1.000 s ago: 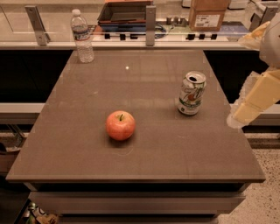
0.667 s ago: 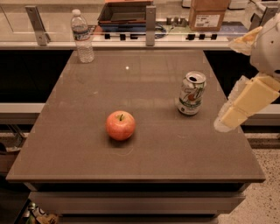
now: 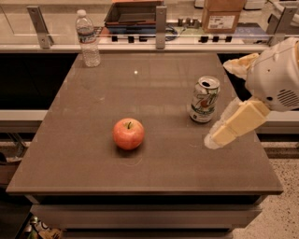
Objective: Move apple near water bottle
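The red-orange apple (image 3: 128,133) sits on the brown table (image 3: 93,158), left of its middle and towards the front. The clear water bottle (image 3: 88,39) with a white cap stands upright at the table's far left corner, well away from the apple. My gripper (image 3: 216,139) comes in from the right on a cream-coloured arm. It hangs over the table's right side, just in front of the soda can and well to the right of the apple. It holds nothing that I can see.
A green-and-white soda can (image 3: 204,99) stands upright right of the table's middle, close behind my gripper. Behind the table runs a rail with metal posts (image 3: 160,27), then a counter with a dark tray (image 3: 135,14) and a cardboard box (image 3: 223,15).
My arm has swung left and forward, from past the table's right edge to over its right side. The apple, the can and the bottle have not moved.
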`<state>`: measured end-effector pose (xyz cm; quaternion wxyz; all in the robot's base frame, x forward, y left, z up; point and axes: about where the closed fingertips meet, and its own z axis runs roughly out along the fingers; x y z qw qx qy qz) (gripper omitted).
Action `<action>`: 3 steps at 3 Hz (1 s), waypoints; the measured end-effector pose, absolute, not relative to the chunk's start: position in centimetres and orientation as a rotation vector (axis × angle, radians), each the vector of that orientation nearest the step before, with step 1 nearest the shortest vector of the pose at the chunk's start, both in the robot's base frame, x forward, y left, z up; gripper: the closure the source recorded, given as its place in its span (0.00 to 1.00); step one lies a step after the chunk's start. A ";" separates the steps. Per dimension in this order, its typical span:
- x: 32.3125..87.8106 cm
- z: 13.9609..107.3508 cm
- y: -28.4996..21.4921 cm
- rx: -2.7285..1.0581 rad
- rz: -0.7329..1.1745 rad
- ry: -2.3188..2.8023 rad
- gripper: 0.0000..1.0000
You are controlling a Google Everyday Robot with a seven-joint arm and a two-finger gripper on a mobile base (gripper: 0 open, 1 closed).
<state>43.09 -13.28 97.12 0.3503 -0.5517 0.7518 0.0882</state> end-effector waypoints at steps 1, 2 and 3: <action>43.4 95.5 -11.5 -1.387 0.315 1.896 0.00; 43.5 94.2 -8.0 -1.394 0.405 1.858 0.00; 43.7 94.1 -7.7 -1.384 0.410 1.855 0.00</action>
